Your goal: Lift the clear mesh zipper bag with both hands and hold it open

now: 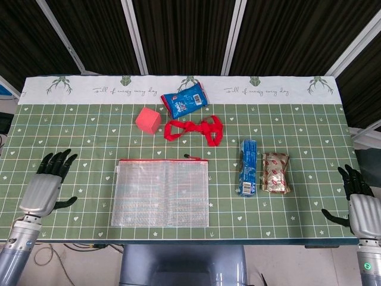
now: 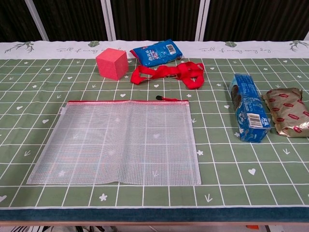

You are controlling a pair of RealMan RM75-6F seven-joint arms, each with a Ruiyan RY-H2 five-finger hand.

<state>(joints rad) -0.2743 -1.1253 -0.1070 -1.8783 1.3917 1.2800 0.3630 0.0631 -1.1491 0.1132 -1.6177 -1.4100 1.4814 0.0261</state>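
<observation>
From my station I count 1 clear mesh zipper bag with a red zip edge [image 1: 161, 192] lying flat on the green grid-patterned tablecloth [image 1: 89, 137]. I see 1 pink foam cube [image 1: 147, 120] and 1 red strap bundle [image 1: 194, 128]. There are 2 blue snack packages: 1 flat blue crinkly packet [image 1: 184, 100] near the back and 1 long blue box-shaped pack [image 1: 248, 167] on the right. I count 1 gold and red foil packet [image 1: 275, 172] just beside that long pack. That makes 6 loose items on 1 cloth. I also see 2 robot hands: 1 left hand [image 1: 47, 183] and 1 right hand [image 1: 357, 200].
</observation>
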